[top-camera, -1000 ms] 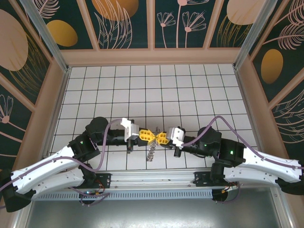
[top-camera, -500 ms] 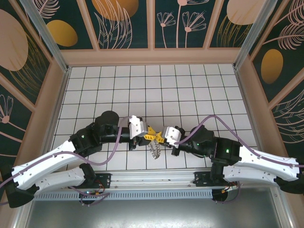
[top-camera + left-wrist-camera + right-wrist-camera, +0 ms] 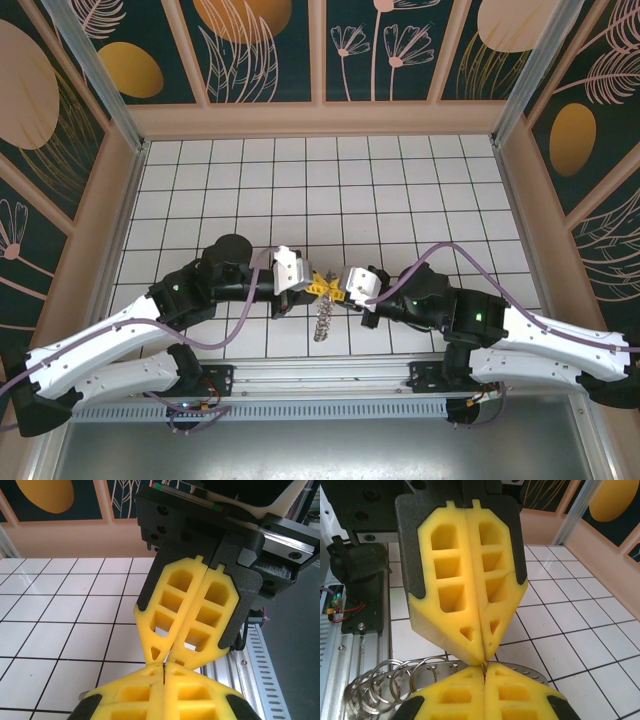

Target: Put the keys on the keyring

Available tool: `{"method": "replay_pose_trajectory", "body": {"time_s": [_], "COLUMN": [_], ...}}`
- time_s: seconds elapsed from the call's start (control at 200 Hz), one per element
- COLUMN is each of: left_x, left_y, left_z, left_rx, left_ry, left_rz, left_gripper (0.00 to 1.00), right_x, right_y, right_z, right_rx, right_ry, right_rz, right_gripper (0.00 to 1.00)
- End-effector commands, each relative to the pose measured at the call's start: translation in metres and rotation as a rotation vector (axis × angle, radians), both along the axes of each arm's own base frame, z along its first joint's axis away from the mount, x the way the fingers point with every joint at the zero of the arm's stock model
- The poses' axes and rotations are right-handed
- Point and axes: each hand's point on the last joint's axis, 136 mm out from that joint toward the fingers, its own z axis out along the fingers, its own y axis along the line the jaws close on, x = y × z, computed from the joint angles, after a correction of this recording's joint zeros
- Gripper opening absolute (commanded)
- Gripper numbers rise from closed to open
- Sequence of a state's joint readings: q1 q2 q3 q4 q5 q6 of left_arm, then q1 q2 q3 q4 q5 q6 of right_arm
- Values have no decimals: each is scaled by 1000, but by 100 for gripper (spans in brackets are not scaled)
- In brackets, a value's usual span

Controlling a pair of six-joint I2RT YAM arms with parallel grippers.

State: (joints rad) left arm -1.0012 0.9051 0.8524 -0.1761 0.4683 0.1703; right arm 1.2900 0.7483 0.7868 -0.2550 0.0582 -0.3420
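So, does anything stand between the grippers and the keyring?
Nothing visible does. The left gripper and right gripper are shut, tip to tip, and the keyring hangs from their tips, on the near side.

Open tiled floor (image 3: 320,180) toward back wall (image 3: 320,118)

The desk (image 3: 400,180) is a flat white surface ruled into square tiles by thin dark lines. It fills the middle of the top view inside a pale wooden border (image 3: 320,120) along the left, right and top. The tiles are glossy, with soft reflections in the left wrist view. In the lower middle of the top view the keyring (image 3: 321,322), a short string of linked grey metal rings, shows over the tiles, held clear of them. A metal rail (image 3: 320,378) runs along the desk's bottom edge.
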Motion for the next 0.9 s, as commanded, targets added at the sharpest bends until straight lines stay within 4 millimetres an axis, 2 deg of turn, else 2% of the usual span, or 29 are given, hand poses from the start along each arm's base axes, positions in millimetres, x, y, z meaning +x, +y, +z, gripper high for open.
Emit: {"method": "replay_pose_trajectory", "body": {"time_s": [0.0, 0.06, 0.185, 0.48, 0.766, 0.896], "left_x": [-3, -3, -7, -13, -16, -18], "left_y": [3, 5, 10, 16, 16, 17], "left_z": [17, 27, 42, 59, 62, 66], "left_rx": [-94, -142, -243, -368, -396, -410], "left_ry": [-3, -16, -29, -52, -52, -61], "left_rz": [-1, 14, 10, -5, -23, -28], "left_gripper": [0, 0, 0, 0, 0, 0], "right_x": [-6, -6, -10, -14, -15, -14], "right_y": [2, 3, 6, 7, 7, 7], "right_z": [51, 48, 46, 47, 45, 45], "right_rx": [167, 166, 166, 185, 187, 186], "right_ry": [-47, -40, -23, -22, -19, -23], "right_rz": [38, 37, 61, 88, 90, 86], "right_gripper": [0, 0, 8, 15, 14, 6]}}
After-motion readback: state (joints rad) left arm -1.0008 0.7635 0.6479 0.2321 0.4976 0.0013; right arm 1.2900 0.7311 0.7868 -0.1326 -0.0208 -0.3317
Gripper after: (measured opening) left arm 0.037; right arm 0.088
